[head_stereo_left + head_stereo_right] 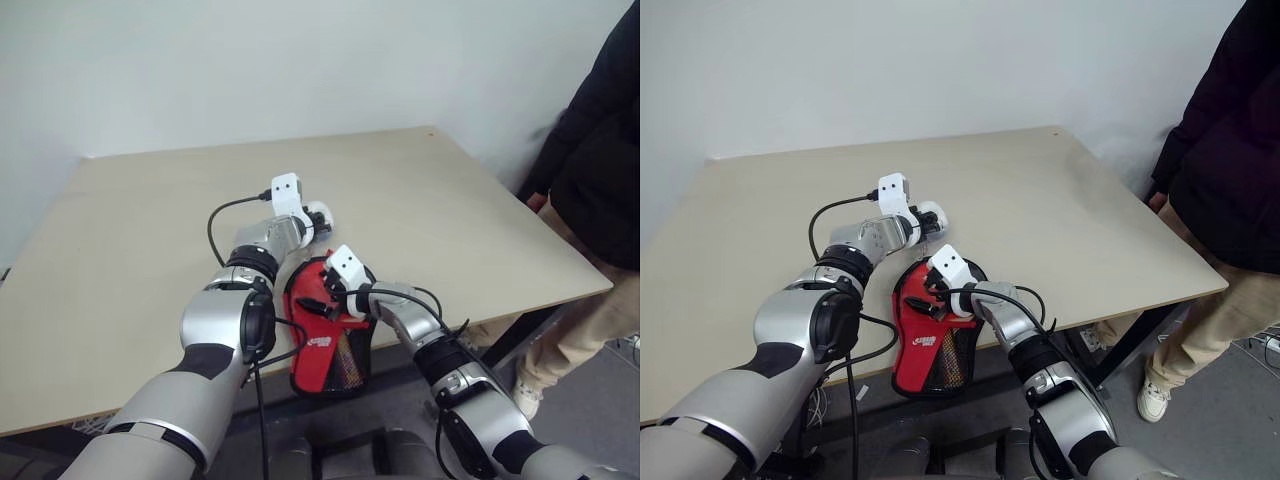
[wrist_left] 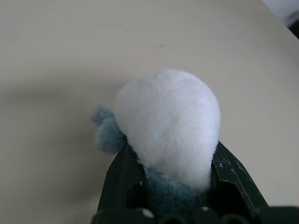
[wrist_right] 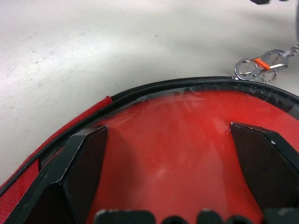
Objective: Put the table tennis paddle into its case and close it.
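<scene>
- Left hand [image 2: 170, 163] clamped on the plush charm [image 2: 168, 123], over the desk [image 1: 150, 230].
- Right hand [image 3: 170, 158] spread wide across the case [image 1: 325, 340], which overhangs the desk's near edge.
- Paddle red shows through its window.
- Person [image 1: 600, 170] stands at the right edge.

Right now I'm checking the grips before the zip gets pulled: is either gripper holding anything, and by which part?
The left gripper pinches the case's plush charm. The right gripper, fingers wide, presses on the case window without gripping it.
</scene>
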You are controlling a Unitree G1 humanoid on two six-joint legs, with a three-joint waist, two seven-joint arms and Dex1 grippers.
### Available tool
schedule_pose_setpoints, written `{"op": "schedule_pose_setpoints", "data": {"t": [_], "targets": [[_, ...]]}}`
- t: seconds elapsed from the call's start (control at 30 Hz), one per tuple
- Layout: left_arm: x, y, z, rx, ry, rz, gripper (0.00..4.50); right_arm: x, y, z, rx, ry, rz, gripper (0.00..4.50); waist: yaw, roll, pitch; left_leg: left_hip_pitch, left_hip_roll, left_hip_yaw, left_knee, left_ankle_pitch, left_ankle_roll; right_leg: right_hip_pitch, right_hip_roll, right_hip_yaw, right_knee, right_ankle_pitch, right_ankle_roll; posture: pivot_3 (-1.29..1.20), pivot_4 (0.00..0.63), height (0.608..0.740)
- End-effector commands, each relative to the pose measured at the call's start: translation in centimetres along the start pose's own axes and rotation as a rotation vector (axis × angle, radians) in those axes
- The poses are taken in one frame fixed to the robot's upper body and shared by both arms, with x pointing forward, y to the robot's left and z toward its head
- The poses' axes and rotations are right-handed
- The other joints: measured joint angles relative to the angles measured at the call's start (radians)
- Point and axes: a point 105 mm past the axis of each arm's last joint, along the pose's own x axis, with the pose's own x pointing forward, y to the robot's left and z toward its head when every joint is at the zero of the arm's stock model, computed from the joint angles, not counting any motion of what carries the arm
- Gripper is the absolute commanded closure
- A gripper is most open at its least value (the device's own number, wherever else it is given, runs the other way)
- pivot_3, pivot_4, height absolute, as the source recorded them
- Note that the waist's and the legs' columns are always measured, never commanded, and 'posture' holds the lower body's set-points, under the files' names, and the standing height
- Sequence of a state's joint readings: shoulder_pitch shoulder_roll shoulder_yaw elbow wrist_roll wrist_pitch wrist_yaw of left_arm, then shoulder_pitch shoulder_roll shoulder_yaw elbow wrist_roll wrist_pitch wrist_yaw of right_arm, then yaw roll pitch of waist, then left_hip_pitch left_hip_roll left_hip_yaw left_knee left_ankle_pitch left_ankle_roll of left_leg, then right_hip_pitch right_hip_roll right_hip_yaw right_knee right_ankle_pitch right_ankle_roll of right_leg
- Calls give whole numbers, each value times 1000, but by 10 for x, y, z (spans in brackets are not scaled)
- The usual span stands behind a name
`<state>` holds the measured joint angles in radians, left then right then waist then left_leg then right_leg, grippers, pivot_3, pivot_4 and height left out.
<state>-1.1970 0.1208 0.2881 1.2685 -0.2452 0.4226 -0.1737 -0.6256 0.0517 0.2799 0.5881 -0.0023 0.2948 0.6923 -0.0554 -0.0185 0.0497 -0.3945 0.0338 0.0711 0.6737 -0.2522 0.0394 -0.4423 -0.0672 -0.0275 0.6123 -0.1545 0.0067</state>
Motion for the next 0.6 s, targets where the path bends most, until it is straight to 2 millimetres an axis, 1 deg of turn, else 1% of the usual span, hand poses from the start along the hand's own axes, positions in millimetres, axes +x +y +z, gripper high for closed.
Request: {"op": "schedule_pose_setpoints", "data": {"t": [0.03, 0.13, 0.3, 0.6], "targets": [[-4, -40, 28, 36, -70, -163, 3329, 0, 13, -48, 86, 162, 38, 0, 0, 0, 0, 0, 0, 0, 0, 0, 0, 0, 0, 0, 0, 0, 0, 0, 0, 740], [-4, -50, 19, 35, -31, -231, 3329, 0, 12, -48, 86, 164, 37, 0, 1, 0, 0, 0, 0, 0, 0, 0, 0, 1, 0, -1, -1, 0, 0, 0, 0, 740], [-4, -47, 9, 51, 8, -247, 3329, 0, 12, -48, 87, 166, 38, 0, 3, 0, 0, 0, 0, -1, 0, 0, 0, 1, 0, -1, -1, 0, 0, 0, 0, 740], [-8, -51, -22, 114, 163, -352, 3329, 0, 11, -48, 85, 170, 40, 0, 4, 0, 0, 0, 0, -1, 0, 0, 0, 2, 0, -1, -2, 0, 0, 0, 0, 740]]}}
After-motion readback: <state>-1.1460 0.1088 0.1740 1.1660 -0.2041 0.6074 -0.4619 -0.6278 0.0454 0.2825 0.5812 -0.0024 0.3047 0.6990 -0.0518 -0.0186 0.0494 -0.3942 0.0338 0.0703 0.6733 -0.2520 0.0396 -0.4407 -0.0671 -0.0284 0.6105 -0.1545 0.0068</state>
